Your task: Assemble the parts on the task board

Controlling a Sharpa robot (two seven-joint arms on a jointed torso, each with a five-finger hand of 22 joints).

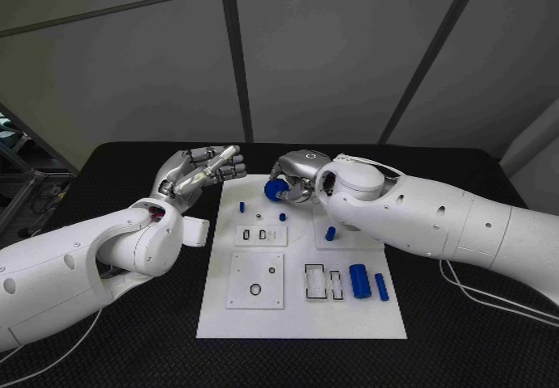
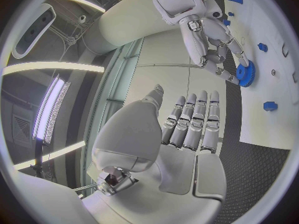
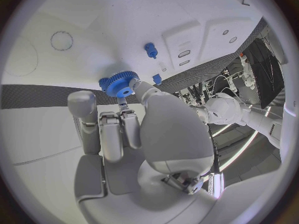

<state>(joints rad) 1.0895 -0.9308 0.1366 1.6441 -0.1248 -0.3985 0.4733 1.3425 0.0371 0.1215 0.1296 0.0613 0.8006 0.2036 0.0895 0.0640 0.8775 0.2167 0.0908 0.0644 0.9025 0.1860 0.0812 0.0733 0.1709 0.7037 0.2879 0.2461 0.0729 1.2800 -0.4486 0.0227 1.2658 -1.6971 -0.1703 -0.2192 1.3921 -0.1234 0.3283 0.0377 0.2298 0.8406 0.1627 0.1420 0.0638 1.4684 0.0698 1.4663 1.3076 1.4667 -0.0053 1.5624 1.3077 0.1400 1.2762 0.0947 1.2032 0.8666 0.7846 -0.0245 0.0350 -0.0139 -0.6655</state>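
While right hand (image 3: pixel 134 117) pinches blue gear (image 3: pixel 118 83); left hand (image 1: pixel 200 171) empty.

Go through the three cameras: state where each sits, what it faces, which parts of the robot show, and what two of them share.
Head view: on the robot's head, looking down at the task board; both white arms, the left hand and right hand show.
Left wrist view: behind the left hand, whose fingers are straight and empty, facing the board's edge and the right hand.
Right wrist view: behind the right hand, facing the board.
Shared: all three show the blue gear held by the right hand.
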